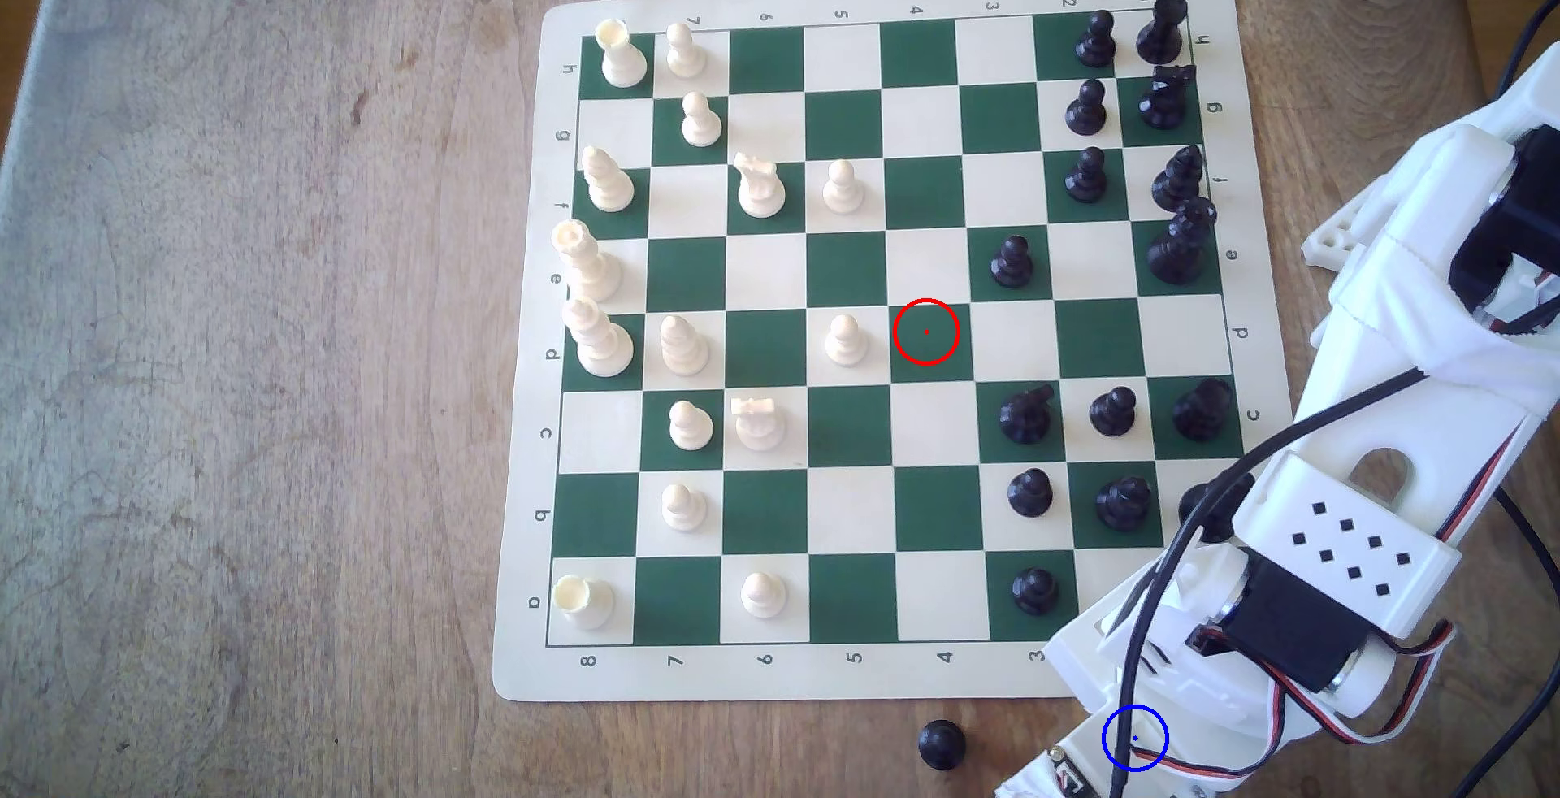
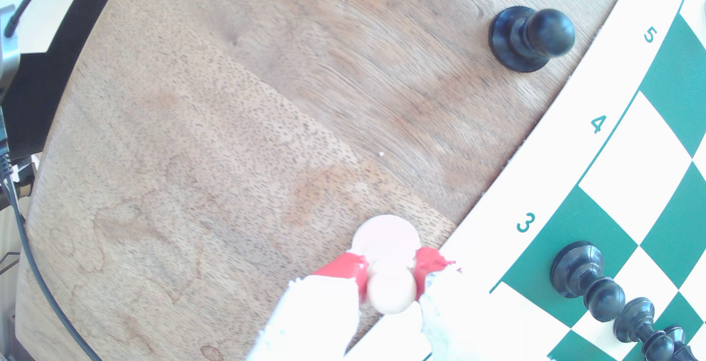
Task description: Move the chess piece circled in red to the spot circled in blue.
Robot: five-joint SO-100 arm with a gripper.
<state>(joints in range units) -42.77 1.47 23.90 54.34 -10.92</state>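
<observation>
Gripper (image 2: 391, 275) closed on pawn (image 2: 386, 239) at the collar, red tips under its head, base over bare wood just off the board (image 2: 489, 208) edge. Light, hard, slick plastic; collar is the best hold.

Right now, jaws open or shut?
Shut on the white pawn: both red-tipped jaws press its collar in the wrist view.

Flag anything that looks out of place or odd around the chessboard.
A black pawn stands upright on the bare wooden table, just off the chess mat near its file-4 edge, apart from the black pieces on the board. The red circle rings an empty green square; the cream pawn is clamped in the gripper over the table.
</observation>
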